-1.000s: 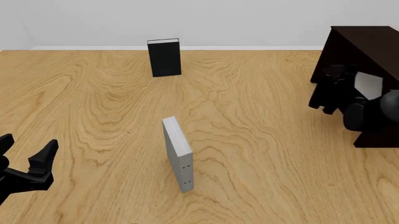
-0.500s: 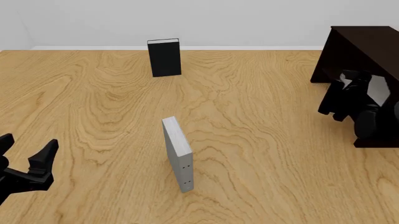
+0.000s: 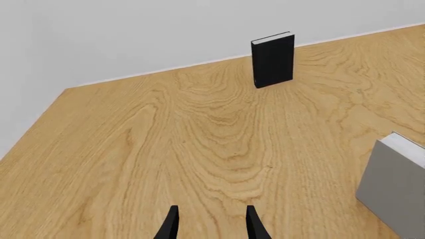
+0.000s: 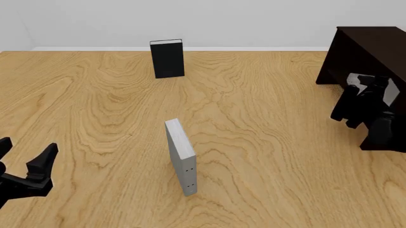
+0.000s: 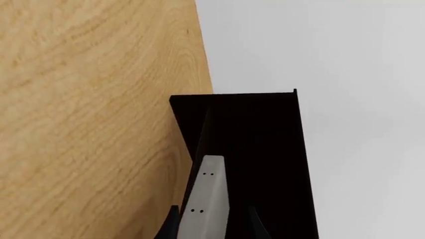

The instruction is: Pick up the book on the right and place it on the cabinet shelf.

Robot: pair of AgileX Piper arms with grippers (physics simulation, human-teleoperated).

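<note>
Pale wood-grain tabletop (image 4: 254, 142) is backed by a plain white wall. At the table's right edge, a pale grey book (image 5: 207, 199) is clamped between the fingers of the right gripper (image 4: 362, 102), its narrow dotted side seen within the recess of the dark brown cabinet (image 4: 371, 47). A second grey book (image 4: 180, 156) is stood upright mid-table, and a black book (image 4: 167, 58) near the far wall. The left gripper (image 4: 25, 161) is held near the table's front left corner, jaws apart and holding nothing.

Black book (image 4: 167, 58), grey book (image 4: 180, 156), table (image 4: 266, 142)
</note>
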